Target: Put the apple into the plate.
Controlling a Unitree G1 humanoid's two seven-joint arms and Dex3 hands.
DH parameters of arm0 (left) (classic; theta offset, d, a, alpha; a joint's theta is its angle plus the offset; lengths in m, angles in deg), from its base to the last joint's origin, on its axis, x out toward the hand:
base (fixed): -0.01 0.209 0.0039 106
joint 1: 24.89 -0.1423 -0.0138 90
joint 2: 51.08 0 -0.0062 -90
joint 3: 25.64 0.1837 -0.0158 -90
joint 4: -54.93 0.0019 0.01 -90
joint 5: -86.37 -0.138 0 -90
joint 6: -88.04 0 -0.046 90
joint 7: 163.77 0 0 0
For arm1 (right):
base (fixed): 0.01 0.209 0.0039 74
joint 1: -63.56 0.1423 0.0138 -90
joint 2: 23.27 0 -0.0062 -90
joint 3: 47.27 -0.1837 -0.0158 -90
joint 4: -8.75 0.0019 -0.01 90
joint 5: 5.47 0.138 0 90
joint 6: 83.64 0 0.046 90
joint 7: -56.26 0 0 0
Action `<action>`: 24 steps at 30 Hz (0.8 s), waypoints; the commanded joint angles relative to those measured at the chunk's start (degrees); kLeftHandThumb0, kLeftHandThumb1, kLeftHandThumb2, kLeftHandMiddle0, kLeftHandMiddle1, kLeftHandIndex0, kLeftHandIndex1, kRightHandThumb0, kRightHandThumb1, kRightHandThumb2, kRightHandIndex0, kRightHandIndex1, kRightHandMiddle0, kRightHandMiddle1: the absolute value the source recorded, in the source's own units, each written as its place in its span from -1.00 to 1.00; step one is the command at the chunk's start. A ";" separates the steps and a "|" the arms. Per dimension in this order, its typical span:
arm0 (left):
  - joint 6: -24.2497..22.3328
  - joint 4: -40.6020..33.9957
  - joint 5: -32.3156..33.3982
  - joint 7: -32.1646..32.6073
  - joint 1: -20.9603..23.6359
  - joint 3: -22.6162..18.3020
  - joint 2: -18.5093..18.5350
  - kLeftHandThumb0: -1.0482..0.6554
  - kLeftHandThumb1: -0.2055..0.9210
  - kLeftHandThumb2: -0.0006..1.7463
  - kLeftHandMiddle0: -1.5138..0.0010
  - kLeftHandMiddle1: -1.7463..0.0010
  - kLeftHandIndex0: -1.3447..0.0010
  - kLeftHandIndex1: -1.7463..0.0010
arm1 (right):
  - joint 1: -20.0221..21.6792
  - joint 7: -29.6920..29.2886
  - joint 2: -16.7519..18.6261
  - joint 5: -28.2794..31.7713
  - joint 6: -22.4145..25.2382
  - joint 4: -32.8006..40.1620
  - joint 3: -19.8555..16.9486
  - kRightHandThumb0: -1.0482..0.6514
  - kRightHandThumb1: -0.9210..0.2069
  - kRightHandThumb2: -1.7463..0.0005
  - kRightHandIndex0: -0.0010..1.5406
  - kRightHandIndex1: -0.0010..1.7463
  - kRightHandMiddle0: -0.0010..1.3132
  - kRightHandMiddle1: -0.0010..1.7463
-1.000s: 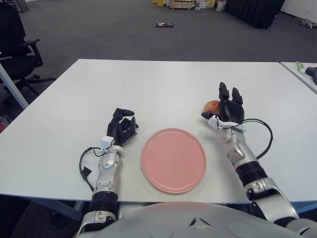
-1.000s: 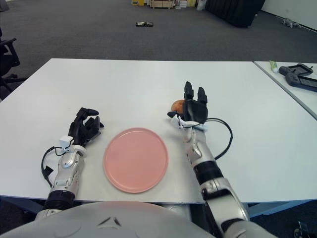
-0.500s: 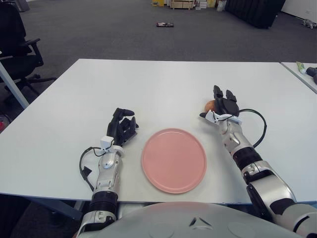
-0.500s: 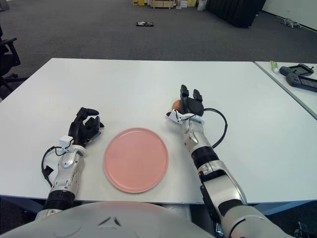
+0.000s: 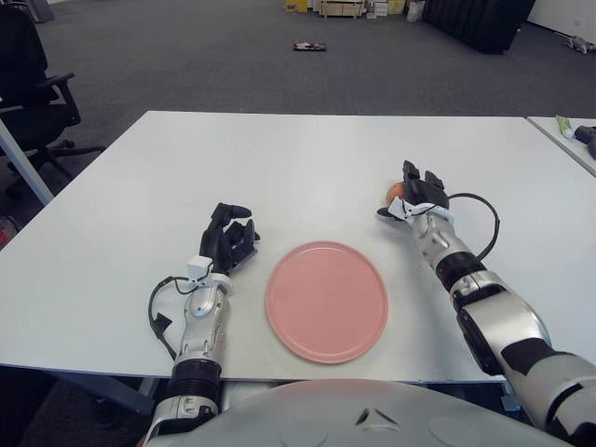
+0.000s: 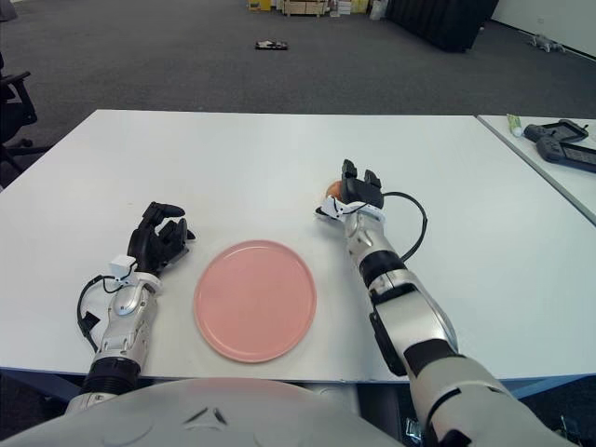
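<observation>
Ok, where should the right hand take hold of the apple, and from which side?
Probably around its round middle, coming from the near right, where the right hand already is. The apple sits on the table beyond the plate, mostly hidden behind the hand, nothing crowding it. Left hand shows left of the plate.

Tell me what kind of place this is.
Probably an office or lab floor: grey carpet runs all around, a black office chair stands at the left, and the white table is plain, desk-style.

Smooth matt white table, plate of matt pink plastic, glossy apple skin, dark carpet beyond
</observation>
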 commanded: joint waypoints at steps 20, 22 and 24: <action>-2.26 -0.25 -0.06 0.42 -0.74 -0.22 0.14 -0.23 0.46 0.08 0.21 -1.00 0.43 -1.00 | 2.86 -4.30 1.89 5.76 1.89 -8.46 -0.67 -0.27 -0.44 -0.07 -0.51 0.93 -0.46 0.99; -1.91 -0.08 0.14 0.06 -0.70 -0.22 0.20 -0.23 0.46 0.08 0.21 -1.00 0.43 -1.00 | 3.05 -4.69 1.98 5.79 2.54 -8.63 -0.55 -0.26 -0.41 -0.10 -0.43 0.97 -0.41 0.99; -1.72 0.02 0.27 -0.17 -0.67 -0.22 0.25 -0.23 0.47 0.08 0.22 -1.00 0.43 -1.00 | 3.19 -5.00 2.02 5.78 3.01 -8.75 -0.39 -0.26 -0.35 -0.15 -0.29 0.99 -0.36 1.00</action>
